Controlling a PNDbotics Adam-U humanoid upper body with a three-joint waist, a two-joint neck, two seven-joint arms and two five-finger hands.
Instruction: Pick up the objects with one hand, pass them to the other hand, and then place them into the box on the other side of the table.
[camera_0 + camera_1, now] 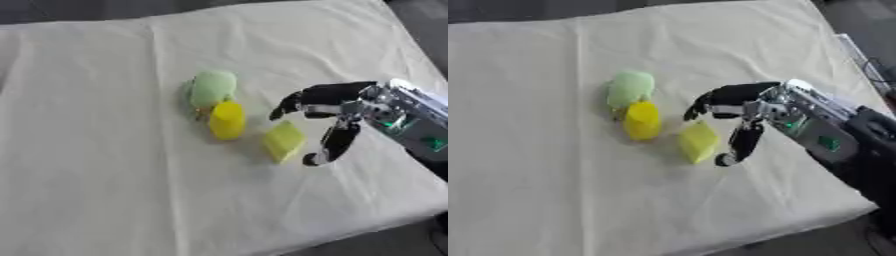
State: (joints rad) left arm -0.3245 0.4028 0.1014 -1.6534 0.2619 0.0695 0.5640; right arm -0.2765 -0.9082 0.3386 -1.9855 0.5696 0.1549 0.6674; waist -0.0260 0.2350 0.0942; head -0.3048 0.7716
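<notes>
Three small things lie mid-bench, and my right hand (337,107) hangs just beside the nearest one.

My fingers (293,102) are spread and bent in an open claw, thumb (741,145) pointing down toward the cloth, holding nothing. The yellow-green block (283,141) sits between thumb and fingers' reach, just to the left of my hand; I cannot tell whether I touch it. Left of it stands the yellow cylinder (227,120), and touching that on its far side lies the pale green rounded object (213,87). All rest on the cream cloth-covered bench (105,150).
</notes>
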